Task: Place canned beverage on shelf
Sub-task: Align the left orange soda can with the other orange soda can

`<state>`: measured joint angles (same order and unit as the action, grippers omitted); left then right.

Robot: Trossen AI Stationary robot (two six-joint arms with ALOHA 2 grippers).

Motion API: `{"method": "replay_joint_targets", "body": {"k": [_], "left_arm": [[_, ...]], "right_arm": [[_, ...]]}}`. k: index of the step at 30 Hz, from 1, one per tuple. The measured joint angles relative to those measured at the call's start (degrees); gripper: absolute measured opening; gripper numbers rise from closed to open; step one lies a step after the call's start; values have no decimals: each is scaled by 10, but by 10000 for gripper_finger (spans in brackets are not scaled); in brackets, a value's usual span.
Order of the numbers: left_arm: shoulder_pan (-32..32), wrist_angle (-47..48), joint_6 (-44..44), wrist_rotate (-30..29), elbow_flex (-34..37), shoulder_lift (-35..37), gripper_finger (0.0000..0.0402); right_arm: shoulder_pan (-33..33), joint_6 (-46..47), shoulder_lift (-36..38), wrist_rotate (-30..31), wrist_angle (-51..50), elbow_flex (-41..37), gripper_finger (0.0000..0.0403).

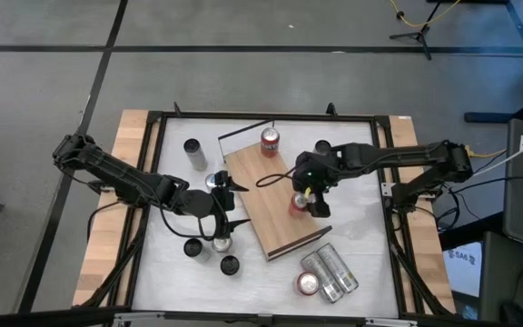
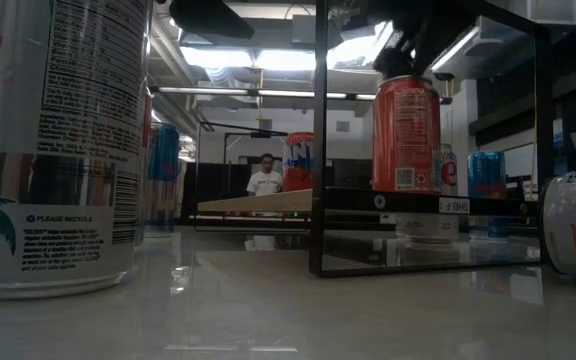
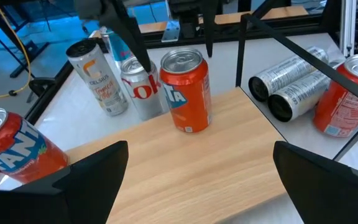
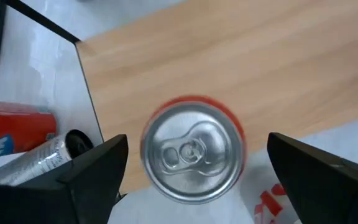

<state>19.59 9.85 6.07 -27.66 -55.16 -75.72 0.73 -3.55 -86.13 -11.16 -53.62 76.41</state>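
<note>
1. The shelf lies tilted on the white surface, in the middle of the high view.
2. The right gripper hangs over the shelf's right edge, just above an upright red can. Its jaws stand open, one to each side of the can and clear of it in the right wrist view.
3. That can stands on the wood close to the shelf's edge; in the low view it shows upper right of centre, upright on the board.
4. A second red can stands at the shelf's top end, beside the thin black rail.
5. The left gripper sits at the shelf's left edge, jaws wide open and holding nothing, facing across the board.
6. Lower right in the high view, two silver cans lie on their sides with a red can next to them.
7. Several more cans stand on the surface left of the shelf.
8. A person in a white top shows far behind in the low view.
</note>
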Motion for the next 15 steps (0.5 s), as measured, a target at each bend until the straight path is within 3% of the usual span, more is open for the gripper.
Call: {"method": "replay_joint_targets", "body": {"k": [9,15], "left_arm": [[0,0,0,1,0,0,396],[0,0,0,1,0,0,396]], "right_arm": [[0,-72,0,1,-14,66,379],[0,-190,0,1,-21,69,379]]}}
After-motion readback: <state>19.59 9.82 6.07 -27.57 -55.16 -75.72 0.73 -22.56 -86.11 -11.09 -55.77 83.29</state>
